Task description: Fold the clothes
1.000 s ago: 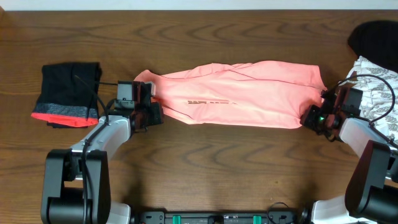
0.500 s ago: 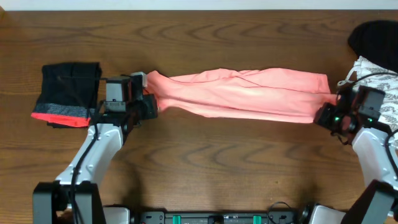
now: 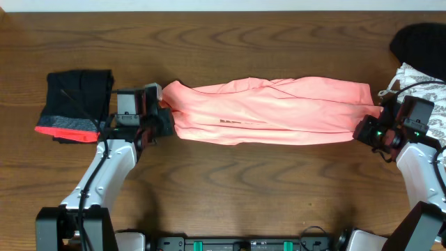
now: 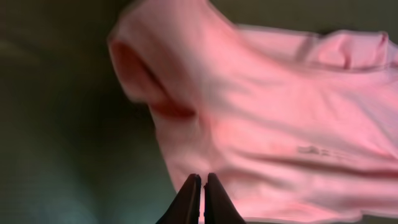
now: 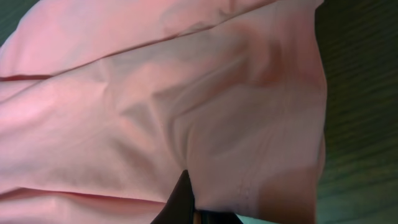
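The salmon-pink garment (image 3: pixel 272 110) of the clothes stretches left to right across the middle of the table, creased lengthwise, with a small grey print near its front edge. My left gripper (image 3: pixel 167 120) is shut above its left end. In the left wrist view the two dark fingertips (image 4: pixel 194 186) press together at the cloth's (image 4: pixel 280 118) near edge. My right gripper (image 3: pixel 362 130) is shut on the right end. In the right wrist view one dark finger (image 5: pixel 182 194) shows and the pink cloth (image 5: pixel 155 93) covers the other.
A folded black garment with a red-grey band (image 3: pixel 75 104) lies at the left, just behind my left arm. A white garment with grey print (image 3: pixel 426 87) and a black one (image 3: pixel 418 38) lie at the far right, by my right arm.
Both arms swung outward and pulled the pink garment taut into a narrow band. Now it has slackened and spreads wider towards the front. Both grippers stayed shut.
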Tool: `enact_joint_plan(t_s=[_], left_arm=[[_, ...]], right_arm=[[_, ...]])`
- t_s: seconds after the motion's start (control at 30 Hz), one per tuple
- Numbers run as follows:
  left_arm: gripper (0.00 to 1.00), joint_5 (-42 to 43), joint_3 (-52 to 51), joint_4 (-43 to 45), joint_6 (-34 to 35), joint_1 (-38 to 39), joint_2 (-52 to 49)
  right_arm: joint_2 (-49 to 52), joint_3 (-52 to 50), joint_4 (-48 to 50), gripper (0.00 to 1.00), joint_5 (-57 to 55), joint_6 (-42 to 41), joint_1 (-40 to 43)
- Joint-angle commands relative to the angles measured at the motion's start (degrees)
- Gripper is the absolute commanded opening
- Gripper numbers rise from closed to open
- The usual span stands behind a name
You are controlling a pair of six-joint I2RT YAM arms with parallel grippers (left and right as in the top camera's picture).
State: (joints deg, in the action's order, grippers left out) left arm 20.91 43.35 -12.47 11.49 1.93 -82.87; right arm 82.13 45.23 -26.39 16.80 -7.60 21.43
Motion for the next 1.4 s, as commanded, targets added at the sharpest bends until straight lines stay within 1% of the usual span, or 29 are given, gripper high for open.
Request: enact_joint_plan(t_s=[0.0,0.1,0.17,0.2,0.27,0.3,0.4,0.73,1.03,1.37], left_arm=[[0.07,4.85,-0.48,-3.61,3.08,-0.24,0.48],[0.17,4.83,-0.5,-7.78,4.13,-0.24,0.46],[0.35,4.83,-0.5,-9.16,4.09,-0.24,0.39],[0.41,4.83,-0.5,-9.35,4.11,-0.24,0.31],[0.48,4.81,-0.5,-9.31,4.09,-0.24,-0.04],[0.5,4.81,-0.5,-9.11,4.09,-0.24,-0.28],[0.51,4.81,-0.5,-8.0,4.09,-0.24,-1.57],[0.51,6.14,-0.5,-3.1,4.5,-0.22,-9.51],[0.51,6.12,-0.5,0.79,5.38,0.61,-10.16],[0.51,6.1,-0.5,0.98,5.38,1.42,-10.84]], right_arm=[[0.5,0.52,-0.37,0.01,-0.94,0.81,0.35],[0.5,0.52,-0.35,0.01,-0.92,0.81,0.35],[0.5,0.52,-0.35,0.01,-0.9,0.79,0.35],[0.5,0.52,-0.37,0.01,-0.9,0.79,0.35],[0.5,0.52,-0.42,0.01,-0.9,0.79,0.35],[0.5,0.52,-0.48,0.01,-0.9,0.81,0.35],[0.5,0.52,-0.87,0.01,-0.9,0.81,0.35],[0.5,0.52,-0.85,0.01,-0.9,0.81,0.35],[0.5,0.52,-0.85,0.01,-0.9,0.81,0.35],[0.5,0.52,-0.85,0.01,-0.9,0.81,0.35]])
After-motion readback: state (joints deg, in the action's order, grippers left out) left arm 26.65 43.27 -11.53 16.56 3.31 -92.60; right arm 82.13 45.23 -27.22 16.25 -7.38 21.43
